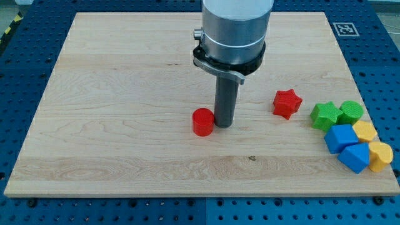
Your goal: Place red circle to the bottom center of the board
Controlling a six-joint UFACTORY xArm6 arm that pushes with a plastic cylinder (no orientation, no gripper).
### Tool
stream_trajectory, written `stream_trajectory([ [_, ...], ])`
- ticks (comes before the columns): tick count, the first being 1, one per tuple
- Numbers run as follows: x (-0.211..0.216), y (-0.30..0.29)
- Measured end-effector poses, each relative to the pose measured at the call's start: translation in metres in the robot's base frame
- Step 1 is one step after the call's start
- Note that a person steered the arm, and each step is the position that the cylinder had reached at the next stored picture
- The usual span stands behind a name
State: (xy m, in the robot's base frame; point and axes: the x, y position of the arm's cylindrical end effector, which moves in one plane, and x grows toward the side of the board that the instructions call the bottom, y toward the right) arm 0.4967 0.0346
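Observation:
The red circle [202, 122] is a short red cylinder near the middle of the wooden board [112, 94], slightly toward the view's bottom. My tip [224, 125] rests on the board just to the view's right of the red circle, touching or almost touching its side. The arm's grey body rises above it toward the view's top.
A red star [287, 103] lies to the view's right of my tip. At the board's right edge sits a cluster: a green star [326, 116], a green circle [350, 112], two blue blocks [341, 137] [354, 157] and two yellow blocks [365, 131] [380, 155].

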Motion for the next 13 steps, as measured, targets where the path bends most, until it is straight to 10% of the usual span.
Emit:
stream_trajectory([
  [1, -0.044, -0.009],
  [13, 0.035, -0.037],
])
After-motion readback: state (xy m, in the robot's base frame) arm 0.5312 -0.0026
